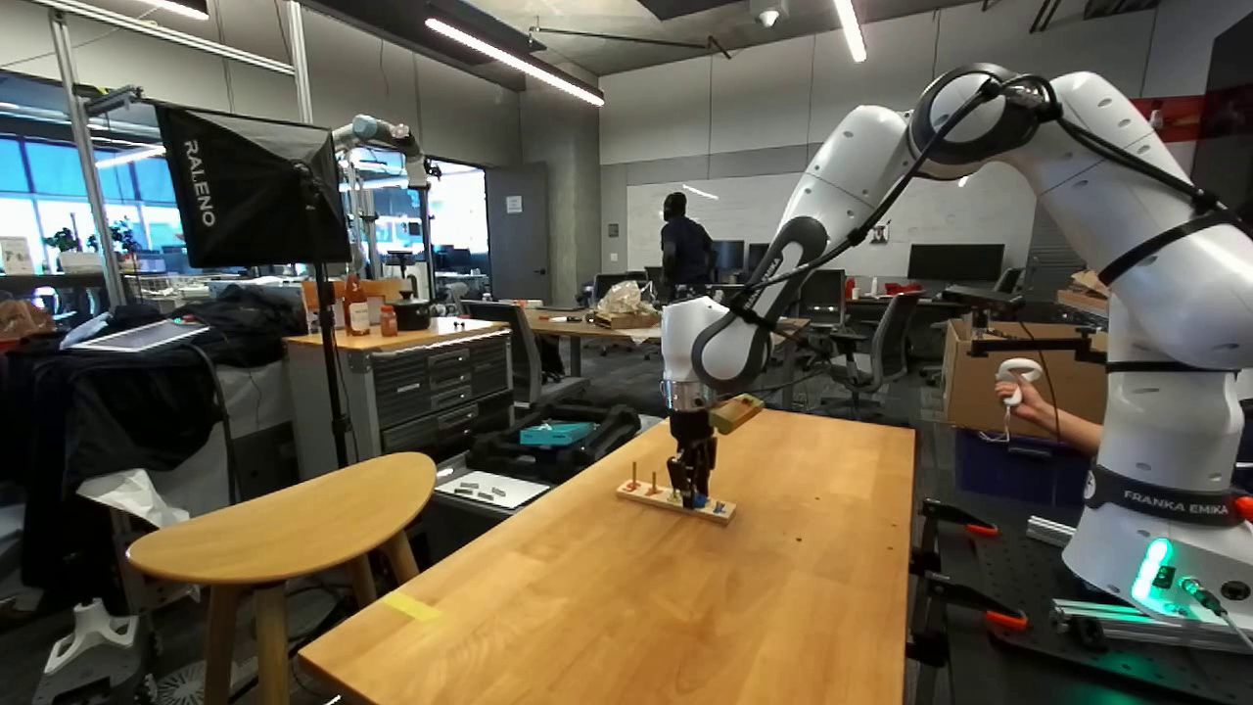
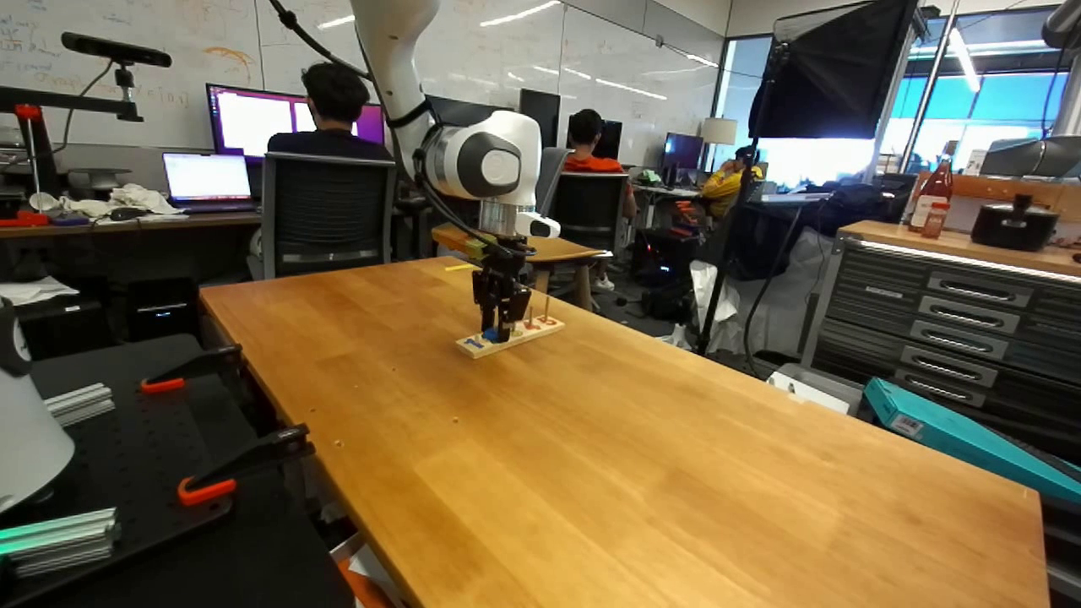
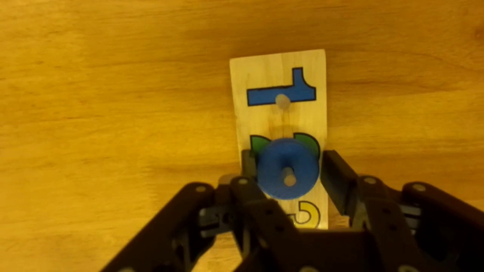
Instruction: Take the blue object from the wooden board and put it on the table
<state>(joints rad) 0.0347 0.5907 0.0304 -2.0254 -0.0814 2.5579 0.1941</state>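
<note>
Sitting between the jaws: blue disc [image 3: 273, 170]

On surface [image 1: 783, 578]: board [image 3: 261, 121]. On board: row of pegs [image 3: 283, 101]. Around second peg [image 3: 289, 177] from top in wrist view, between fingers [image 3: 340, 185] of hand [image 3: 289, 168]: disc [image 3: 270, 170]. In an exterior view, left of surface: stool [image 1: 274, 529]; behind stool: drawer cabinet [image 1: 436, 387]; right of surface: robot base [image 1: 1109, 550]

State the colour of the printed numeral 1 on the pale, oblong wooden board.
Blue, outlined in black; numeral 1 shows best in the wrist view.
</note>
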